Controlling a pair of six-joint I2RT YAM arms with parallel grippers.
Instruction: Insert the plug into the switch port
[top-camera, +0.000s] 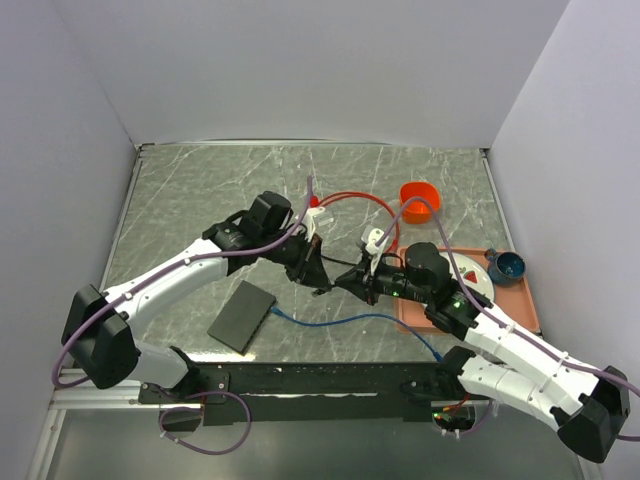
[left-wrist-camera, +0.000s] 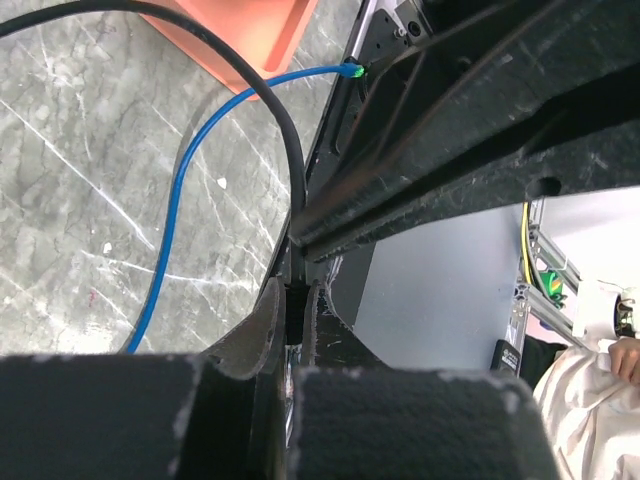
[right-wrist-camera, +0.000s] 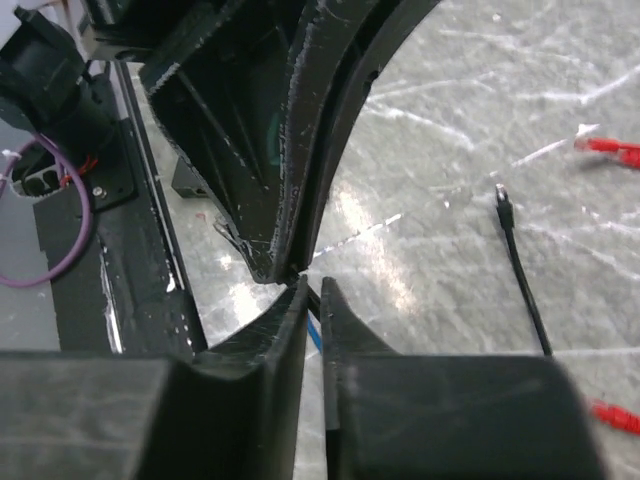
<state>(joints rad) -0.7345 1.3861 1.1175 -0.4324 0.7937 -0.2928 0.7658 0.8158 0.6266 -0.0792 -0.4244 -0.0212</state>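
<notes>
Lying flat at the left, the black box (top-camera: 242, 316) has the end of a blue cable (top-camera: 350, 320) just beside it. At centre the left gripper (top-camera: 314, 270) pinches a black cable (left-wrist-camera: 270, 110); the right gripper (top-camera: 345, 281), meeting it tip to tip, has fingers nearly together.

Switch box (top-camera: 241, 316) — thin, matte black, flat on table (top-camera: 200, 190), turned diagonal (port unseen); black cable's plug (right-wrist-camera: 500, 197) unplugged.

My top cam sits high behind both arm bases (top-camera: 100, 345), looking down on the whole marble table (top-camera: 200, 190). Wrist cams peer past their own fingers (left-wrist-camera: 245, 330), well above the surface. Top and left wrist share the blue cable (top-camera: 340, 320).
</notes>
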